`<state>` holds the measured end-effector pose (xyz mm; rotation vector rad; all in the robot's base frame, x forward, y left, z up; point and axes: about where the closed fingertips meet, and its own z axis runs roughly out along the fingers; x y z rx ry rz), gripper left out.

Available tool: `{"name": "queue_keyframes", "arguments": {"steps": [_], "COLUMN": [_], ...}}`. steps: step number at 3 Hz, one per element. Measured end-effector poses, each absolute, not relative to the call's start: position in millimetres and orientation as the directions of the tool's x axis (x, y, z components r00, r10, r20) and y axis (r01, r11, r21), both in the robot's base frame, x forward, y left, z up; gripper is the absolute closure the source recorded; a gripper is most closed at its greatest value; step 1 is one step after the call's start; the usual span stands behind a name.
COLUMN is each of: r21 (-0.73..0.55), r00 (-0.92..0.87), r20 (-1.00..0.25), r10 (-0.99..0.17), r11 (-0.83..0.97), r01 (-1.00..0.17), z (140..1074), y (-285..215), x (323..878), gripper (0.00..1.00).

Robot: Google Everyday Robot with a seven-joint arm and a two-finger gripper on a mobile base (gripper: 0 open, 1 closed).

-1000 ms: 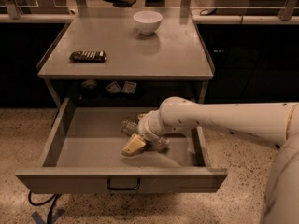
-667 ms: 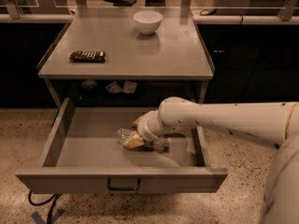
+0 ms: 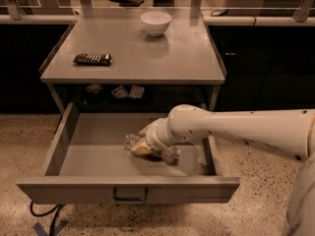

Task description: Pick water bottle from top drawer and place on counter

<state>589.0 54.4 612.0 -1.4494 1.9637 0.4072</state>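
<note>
Once lowered slightly further with gripper (image 3: 143,148) onto water bottle (image 3: 131,140), lying on side mid top drawer (image 3: 88,154): grasp stage reached. Cannot tell whether clamped on it. Not lifted yet; transfer up to counter (image 3: 157,58) pending.

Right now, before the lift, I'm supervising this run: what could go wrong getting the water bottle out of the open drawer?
1. The small clear ribbed plastic water bottle lies on its side under the gripper in the shallow grey metal drawer; being round, it may roll away.
2. The flat grey metal counter sits above the drawer's rear; lifting could clip its edge.
3. A white bowl and dark flat packet on the counter could get bumped.
</note>
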Motion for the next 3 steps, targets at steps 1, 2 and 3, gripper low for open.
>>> {"name": "queue_keyframes", "arguments": {"steps": [1, 2, 3], "r21": [-0.185, -0.275, -0.406], "r00": [-0.171, -0.157, -0.123], "r20": [-0.649, -0.615, -0.583], "r10": [-0.741, -0.773, -0.803], "r11": [0.372, 0.396, 0.420], "r01": [-0.910, -0.876, -0.812], "z": [638.8, 699.7, 773.6], "y": [37.6, 15.1, -12.1], "x": [571.4, 563.0, 574.0], "gripper": [1.00, 1.00, 1.00]}}
